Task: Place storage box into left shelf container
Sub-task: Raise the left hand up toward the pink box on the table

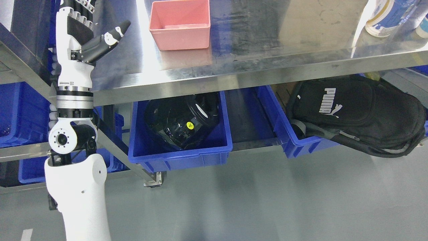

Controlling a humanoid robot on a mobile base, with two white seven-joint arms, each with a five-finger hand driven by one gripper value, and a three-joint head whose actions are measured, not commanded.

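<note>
While the left arm rises along the left edge of the frame, its robot hand stands at the upper left with the fingers running up out of the top edge and the thumb splayed toward the right, loose and holding nothing. The pink storage box lies to the right of that thumb, near but clearly apart, sitting upright and empty on the steel counter at the upper middle of the frame; its long side runs roughly left to right across the picture. No right arm shows, so the left is the only hand near it, and I judge the coming move to be a short reach rightward over bare counter with nothing between hand and box. To the far left, behind and below the arm, blue shelf containers sit on a rack, probably the target. Under the counter a blue bin in the lower middle holds a black device, and a second blue bin to its right carries a black backpack. At the upper right corner stand white-and-blue bottles, well clear of the work.
</note>
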